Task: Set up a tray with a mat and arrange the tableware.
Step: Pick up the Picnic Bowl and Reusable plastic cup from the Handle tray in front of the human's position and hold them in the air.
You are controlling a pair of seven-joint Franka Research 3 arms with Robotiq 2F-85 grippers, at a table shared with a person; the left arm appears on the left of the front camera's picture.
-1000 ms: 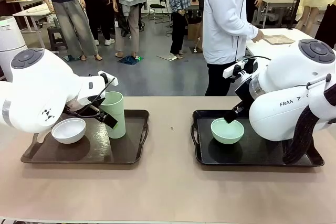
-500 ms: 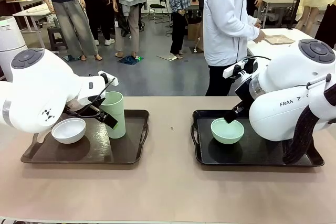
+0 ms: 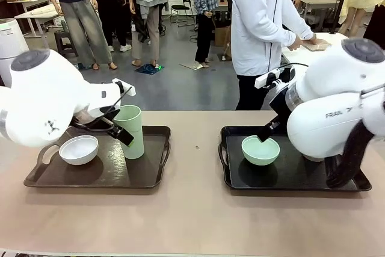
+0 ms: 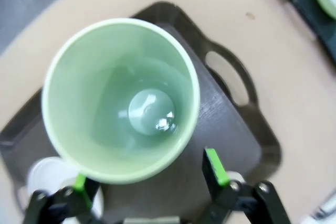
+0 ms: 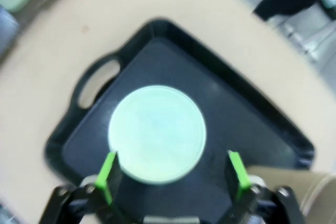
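Both arms have lifted a little, but no tableware moved. Our left gripper (image 4: pixel 146 174) stands open at the tall pale-green cup (image 3: pixel 131 130) on the left tray (image 3: pixel 153 173), the right gripper (image 5: pixel 172 163) open over the mint-green bowl (image 3: pixel 260 150) on the right tray (image 3: pixel 289 179); we judge both placed

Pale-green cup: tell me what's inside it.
Nothing: the pale-green cup is empty, its bare bottom plain from the left wrist view. The tray patch beneath its base is covered.

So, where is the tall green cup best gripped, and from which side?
Probably the rim wall of the tall pale-green cup, from above, one finger inside and one outside: it stands upright, mouth open, and looks wide for the open left gripper.
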